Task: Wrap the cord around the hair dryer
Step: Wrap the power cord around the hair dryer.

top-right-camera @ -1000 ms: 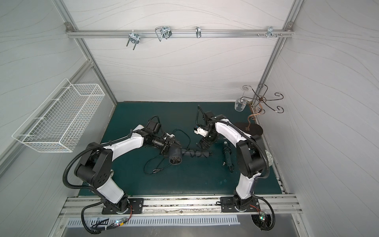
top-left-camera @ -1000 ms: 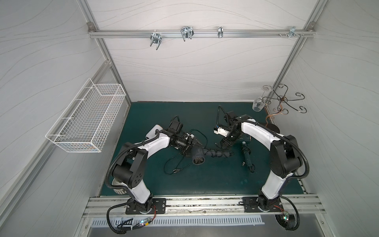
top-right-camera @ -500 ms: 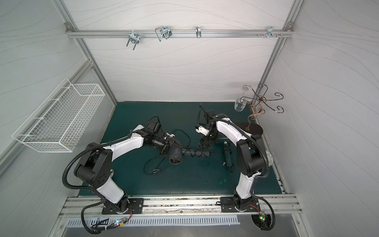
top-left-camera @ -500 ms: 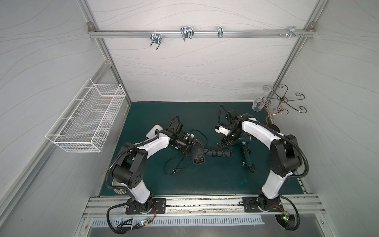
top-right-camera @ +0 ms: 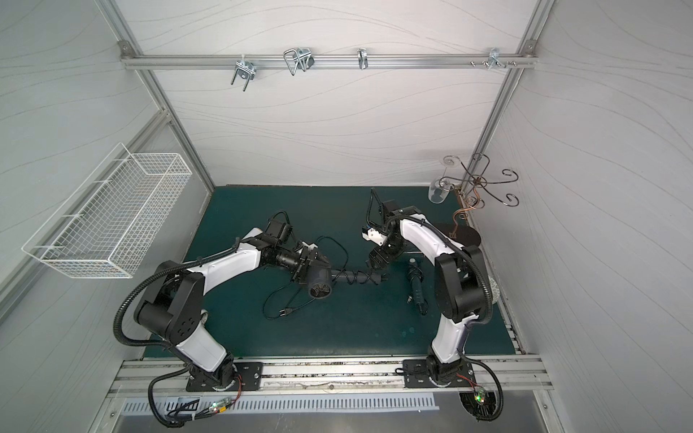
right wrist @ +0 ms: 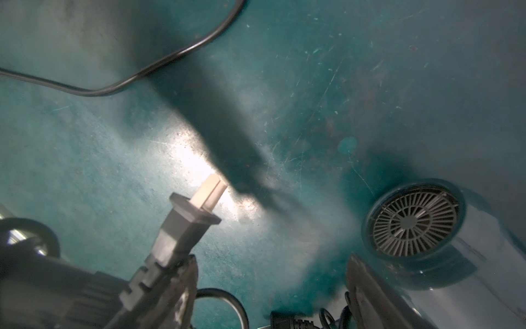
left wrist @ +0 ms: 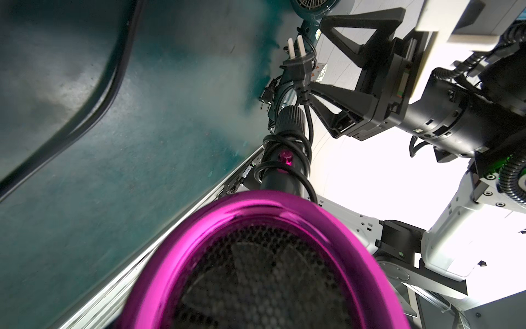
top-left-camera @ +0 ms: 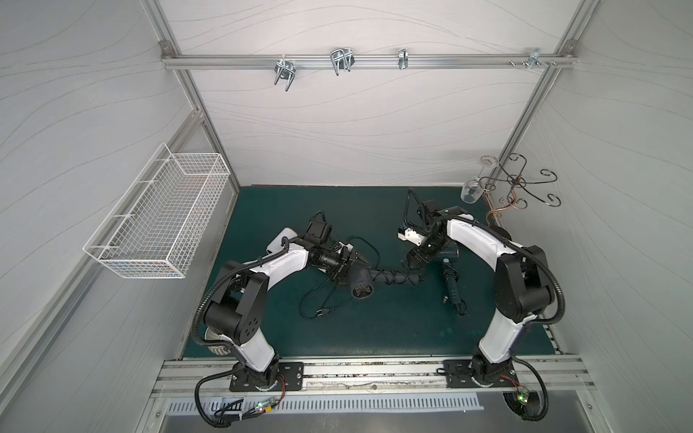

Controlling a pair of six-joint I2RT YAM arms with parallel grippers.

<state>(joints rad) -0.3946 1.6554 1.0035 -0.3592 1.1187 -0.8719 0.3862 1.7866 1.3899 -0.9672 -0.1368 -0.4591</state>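
My left gripper [top-left-camera: 354, 264] is shut on the body of the hair dryer [top-left-camera: 362, 288], a dark dryer whose pink-rimmed grill [left wrist: 256, 228] fills the left wrist view. Its handle points right, with the black cord [top-left-camera: 393, 277] coiled round it in several turns. The cord's plug [left wrist: 297, 61], with white prongs, sticks out at the handle's end. My right gripper [top-left-camera: 410, 262] stands open at that end. In the right wrist view the plug [right wrist: 185, 225] lies against the outside of one finger [right wrist: 185, 284], and nothing sits between the two.
A second, teal hair dryer [top-left-camera: 450, 277] lies on the green mat [top-left-camera: 375, 337] just right of my right gripper. A loose black cord with a plug [top-left-camera: 322, 311] trails in front of the left gripper. A wire basket [top-left-camera: 157, 221] hangs at left. A glass rack [top-left-camera: 517, 183] stands at back right.
My right gripper's jaws have spread a little wider and its wrist has crept slightly to the right. The left arm and the dryer have stayed put.
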